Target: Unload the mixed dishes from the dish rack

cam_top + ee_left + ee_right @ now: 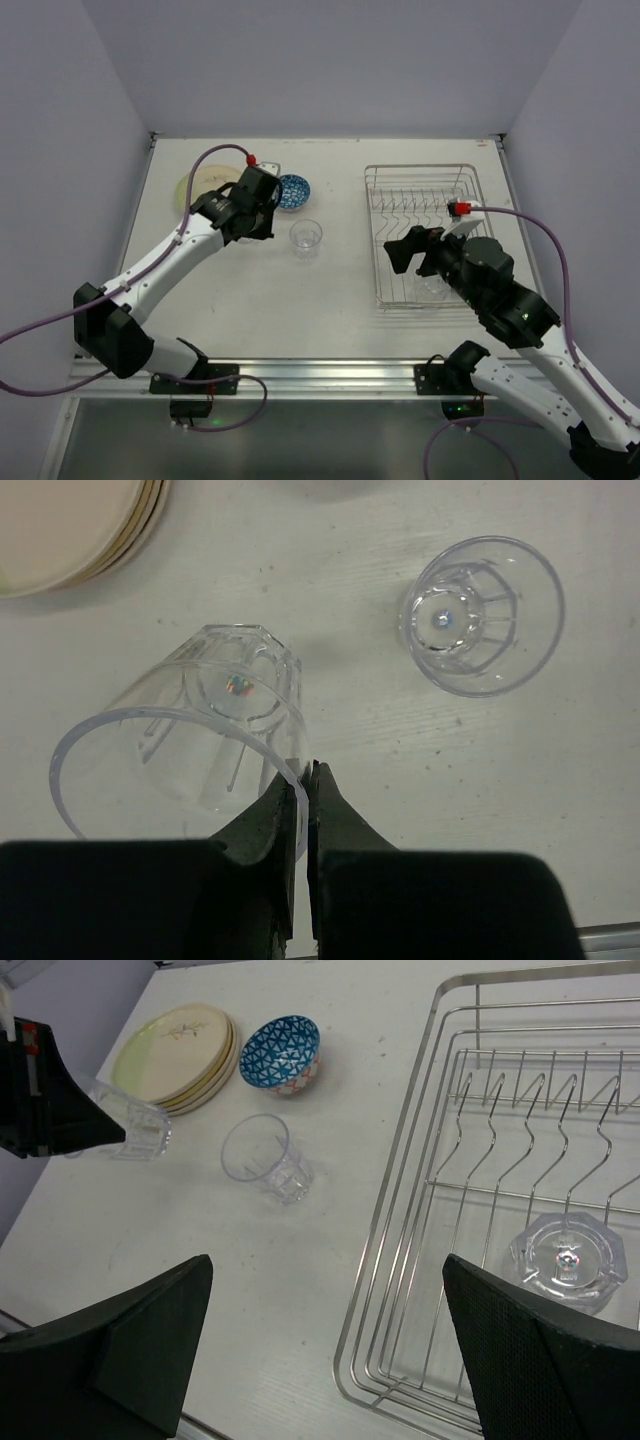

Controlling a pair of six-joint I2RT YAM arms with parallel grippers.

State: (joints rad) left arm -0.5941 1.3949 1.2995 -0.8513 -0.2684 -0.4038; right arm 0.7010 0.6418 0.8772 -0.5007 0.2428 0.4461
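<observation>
Out of the rack: a stack of large cream round plates, a small blue-patterned bowl just beside it, and an upright clear faceted glass standing a little apart. All three are on the white worktop, well apart from the rectangular silver wire dish rack.
In hand: a second clear faceted glass, tilted, close by the plates. It is held clear of the worktop.
Left gripper: fingers clenched on the rim of the tilted glass, pinching its wall.
Right gripper: fingers spread wide and grasping nothing, hovering over the near left part of the rack.
Left in the rack: one mouth-down clear glass on the rack floor, in front of the row of upright tines. No other dish shows among the wires in view, though the right arm hides part of the rack from above.
Progress: I judge the unloading nearly finished. The tilted glass has yet to be set down and let go, and the mouth-down glass has yet to be lifted out.
Count, plates: one stack. About three rims show at its edge, but the exact number is hard to read.
Count, bowls: one.
Count, clear glasses: three in view, one standing on the worktop, one in the left fingers and one in the rack.
Count, dark cup: none visible in any view.
Count, racks: one.
</observation>
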